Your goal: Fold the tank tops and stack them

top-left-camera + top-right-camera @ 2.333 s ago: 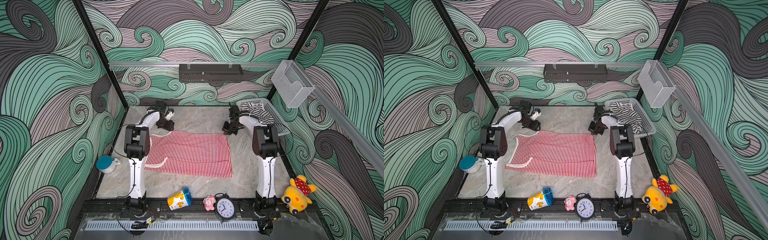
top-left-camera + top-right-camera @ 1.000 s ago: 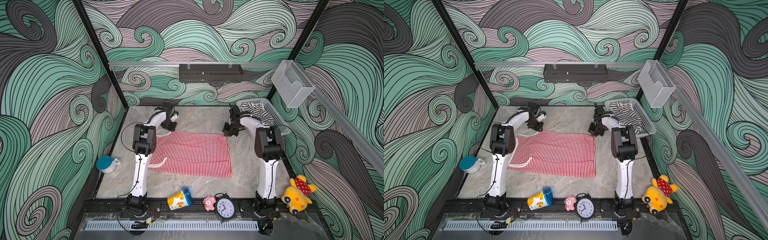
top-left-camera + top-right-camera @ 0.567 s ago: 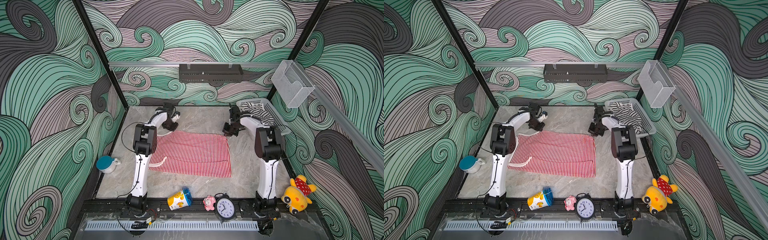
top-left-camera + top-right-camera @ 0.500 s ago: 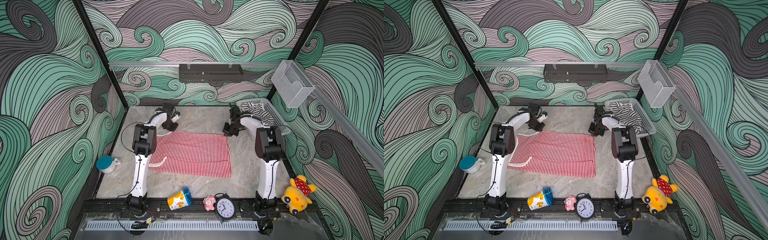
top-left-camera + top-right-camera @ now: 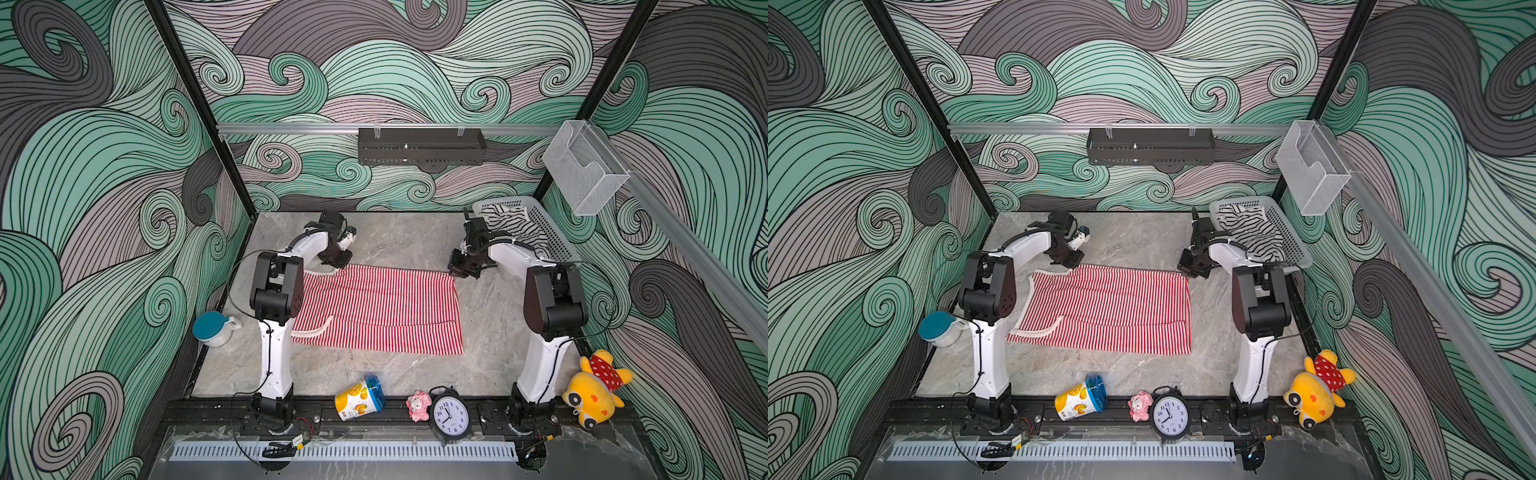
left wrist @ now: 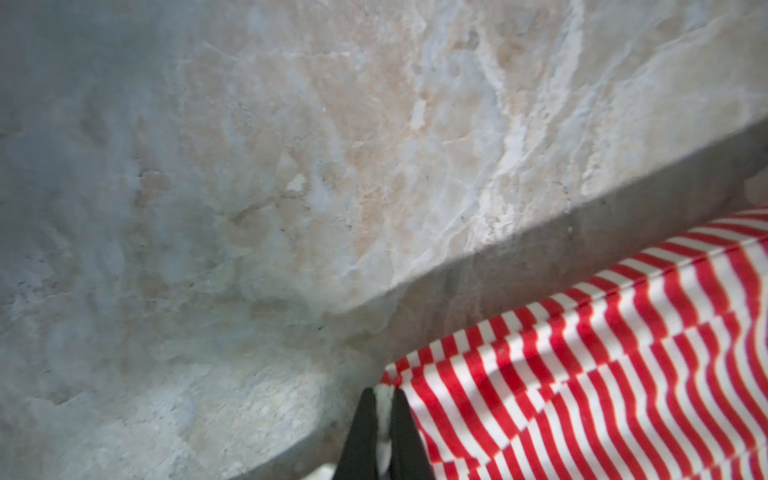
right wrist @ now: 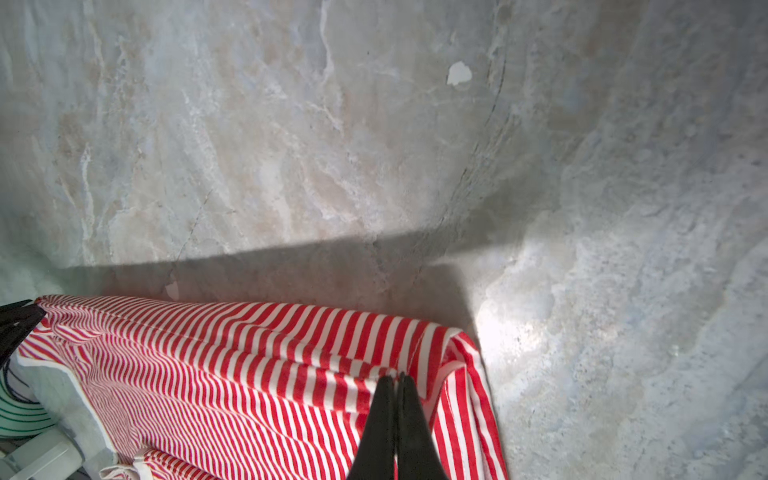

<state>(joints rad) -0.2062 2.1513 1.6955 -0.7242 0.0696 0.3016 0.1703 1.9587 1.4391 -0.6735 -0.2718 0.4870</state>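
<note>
Cloth lies spread flat on the marble surface (image 5: 399,237): the red-and-white tank top (image 5: 378,307), just beyond the alarm clock (image 5: 451,415), with its long axis running across from one arm to the other. Its strap end with the cream trim points to the left arm's side of the clock, and its straight hem to the right arm's side.

The left pincer (image 6: 383,392) is closed on the cream-trimmed corner at the edge farthest from the clock. The left wrist view shows pale trim nipped between its two dark fingers. The right pincer (image 7: 397,379) is closed on the hem corner of that same far edge, with striped cloth pressed between its fingers.

Both grips therefore sit on the one long edge away from the clock, each arm at the corner nearer to it. The rest of the top stretches from the pincers toward the clock.

I judge the step in hand to be the first fold. The far edge needs to travel toward the clock and come down on the near long edge, with both arms level so the cloth does not skew.

The black-and-white tank top (image 5: 513,226) lies bunched in the white basket (image 5: 550,235), beyond the clock on the right arm's side, so stacking is not yet begun.
</note>
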